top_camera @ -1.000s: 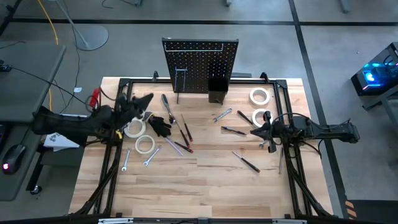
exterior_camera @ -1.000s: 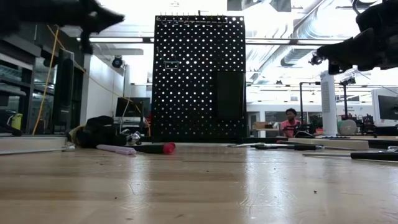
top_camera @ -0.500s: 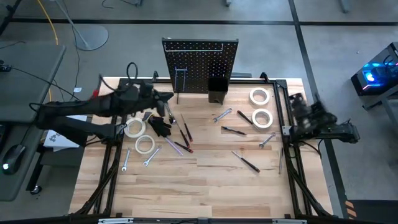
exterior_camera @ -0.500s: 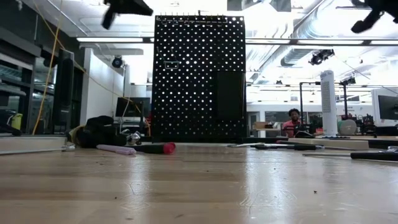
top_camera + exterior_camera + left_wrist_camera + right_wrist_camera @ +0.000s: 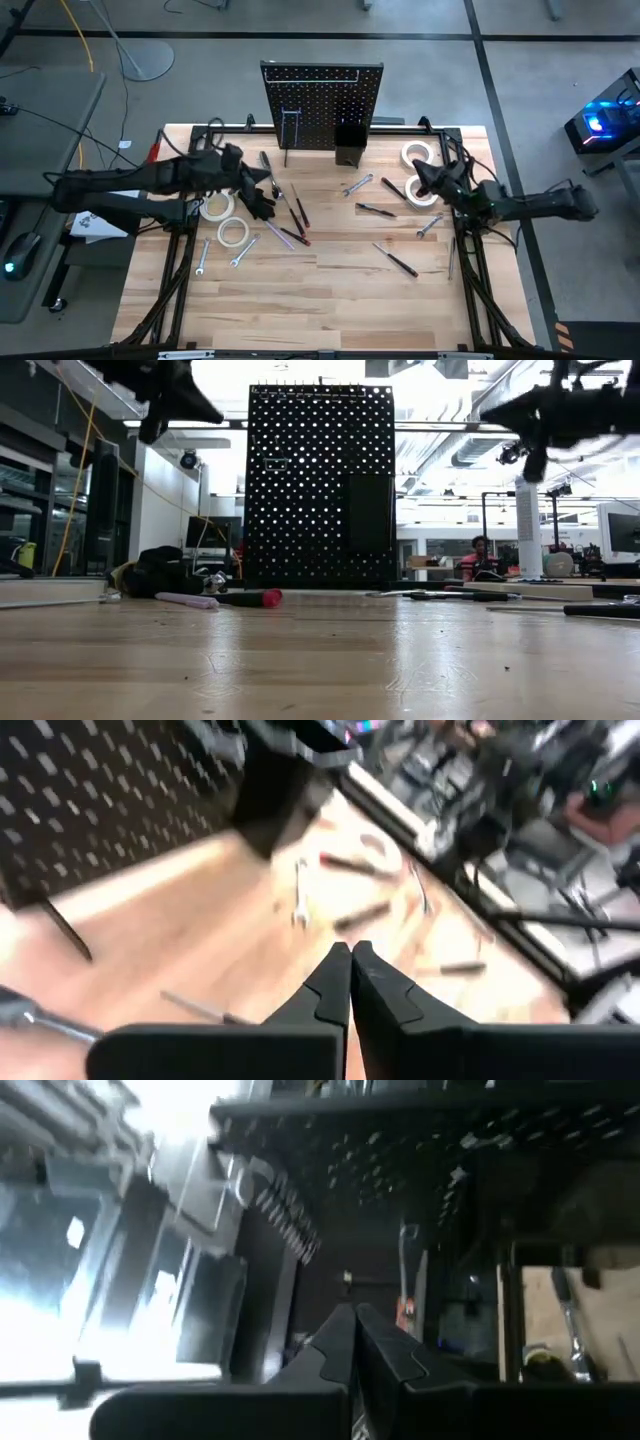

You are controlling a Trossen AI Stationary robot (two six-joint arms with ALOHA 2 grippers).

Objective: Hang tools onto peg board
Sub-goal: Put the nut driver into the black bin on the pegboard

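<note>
Two arms have swung inward since half a second ago: the left claw [image 5: 262, 179], pinched closed and empty, now hangs over the black gloves [image 5: 257, 201], while the right claw [image 5: 420, 172], equally closed, has come in above the white tape rolls [image 5: 419, 172]. The pale wood-grain desk [image 5: 330, 290] carries the upright black perforated peg board [image 5: 322, 103] at its far edge; slim silver wrenches [image 5: 357, 185] and dark-handled screwdrivers [image 5: 396, 259] lie scattered flat
</note>
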